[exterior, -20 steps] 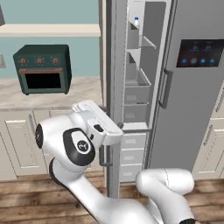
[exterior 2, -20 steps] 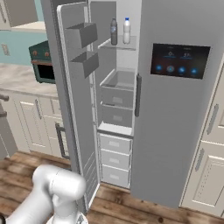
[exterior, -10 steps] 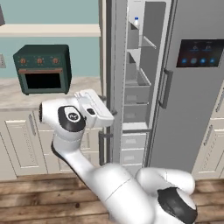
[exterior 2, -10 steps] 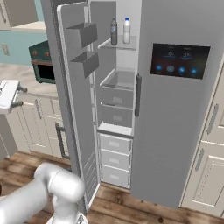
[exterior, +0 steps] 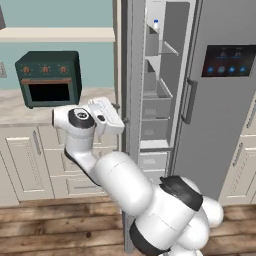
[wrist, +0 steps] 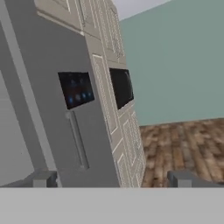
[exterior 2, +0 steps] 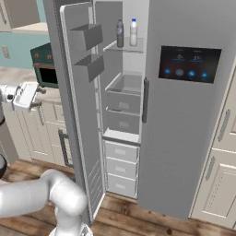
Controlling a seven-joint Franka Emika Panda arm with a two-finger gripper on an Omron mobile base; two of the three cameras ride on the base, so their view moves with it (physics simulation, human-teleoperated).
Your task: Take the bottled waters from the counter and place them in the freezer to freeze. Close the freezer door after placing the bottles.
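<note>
Your pincer (wrist: 109,178) stands wide open and holds nothing; in the hand view its two tips sit far apart at the bottom, looking along the grey door with the dark display panel (wrist: 75,89) toward a wood floor (wrist: 183,144) and a teal wall. From the left base view you see the hand (exterior: 106,116) raised beside the outer face of the freezer door (exterior: 131,100), in front of the table (exterior: 20,107). That door hangs open, with grey bins (exterior 2: 86,36) on its inner side. Both water bottles stand upright on the top shelf (exterior 2: 125,47) of the freezer, side by side: the darker grey bottle (exterior 2: 120,33) on the left, the whitish bottle with the blue cap (exterior 2: 133,32) just to its right. You also have the dark green toaster oven (exterior: 48,78) on the table, left of the hand.
</note>
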